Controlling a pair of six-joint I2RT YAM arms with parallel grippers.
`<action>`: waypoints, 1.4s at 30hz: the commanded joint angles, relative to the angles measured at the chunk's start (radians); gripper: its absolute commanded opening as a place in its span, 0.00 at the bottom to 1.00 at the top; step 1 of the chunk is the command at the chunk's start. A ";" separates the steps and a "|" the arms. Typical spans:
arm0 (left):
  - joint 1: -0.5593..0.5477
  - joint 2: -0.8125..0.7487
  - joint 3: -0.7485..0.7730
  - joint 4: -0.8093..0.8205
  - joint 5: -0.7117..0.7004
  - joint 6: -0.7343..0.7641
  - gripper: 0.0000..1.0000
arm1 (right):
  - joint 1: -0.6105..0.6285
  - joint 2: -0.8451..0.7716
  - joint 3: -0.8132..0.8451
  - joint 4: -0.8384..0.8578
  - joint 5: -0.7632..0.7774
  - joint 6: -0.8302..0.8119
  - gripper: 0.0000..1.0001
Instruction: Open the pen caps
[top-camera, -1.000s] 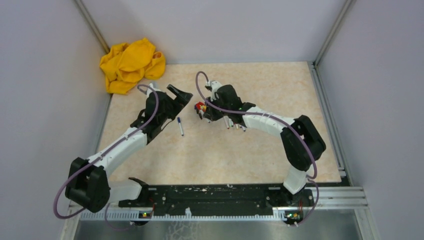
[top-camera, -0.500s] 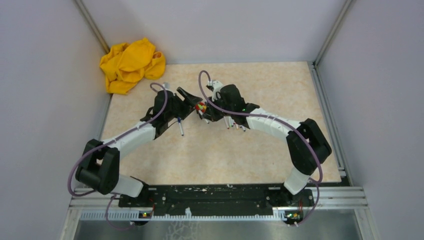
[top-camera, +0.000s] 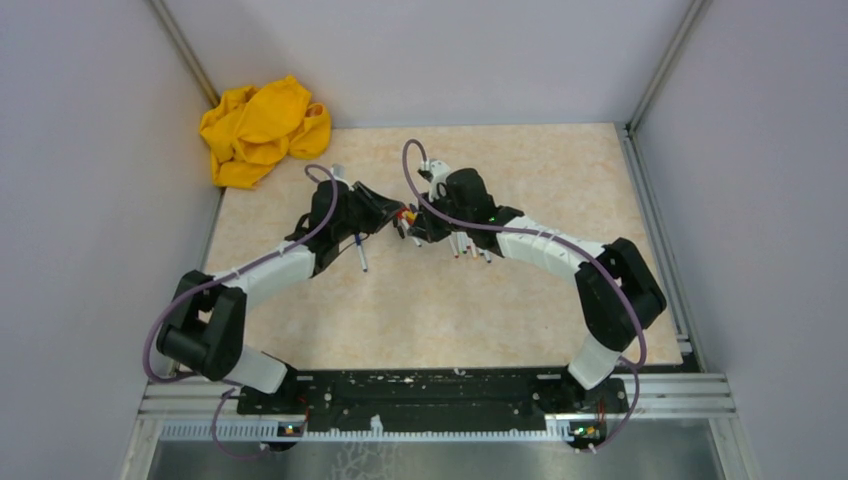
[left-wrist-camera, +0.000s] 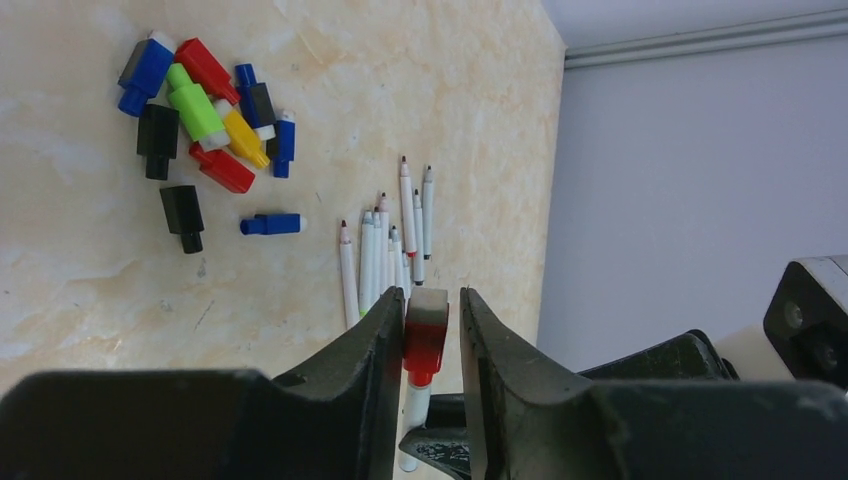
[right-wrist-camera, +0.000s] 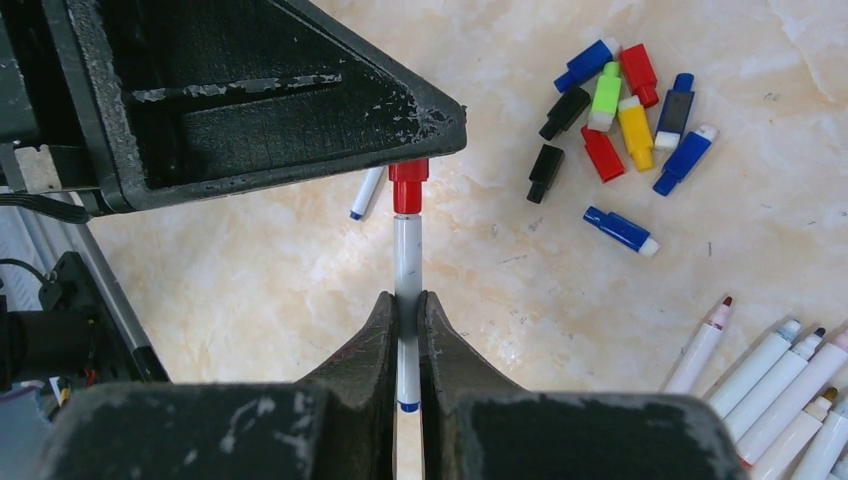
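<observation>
R gripper (right-wrist-camera: 407, 300) pinches pen (right-wrist-camera: 406, 250) at the barrel, held off bench (right-wrist-camera: 250, 290). Pen's long axis runs straight into L gripper (left-wrist-camera: 431, 296), red cap (left-wrist-camera: 424, 342) end first, cap sitting betw its jaws. L jaws narrowed round cap, sliver of gap one side; firm pinch? can't tell. Vs 1 s ago: L gripper came in, jaws were wide & clear of cap.

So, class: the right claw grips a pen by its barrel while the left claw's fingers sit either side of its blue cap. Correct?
Not quite: the left wrist view shows the cap at the left claw is red, not blue. Rest stands.
</observation>
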 joint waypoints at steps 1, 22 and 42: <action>-0.005 0.014 0.015 0.061 0.030 -0.003 0.32 | -0.014 -0.059 -0.009 0.033 -0.021 0.004 0.00; -0.006 0.047 0.010 0.128 0.101 0.003 0.00 | -0.020 -0.006 0.047 0.026 -0.037 0.005 0.22; 0.071 0.330 0.230 0.010 -0.062 0.082 0.00 | -0.018 -0.026 -0.098 0.023 0.085 0.002 0.00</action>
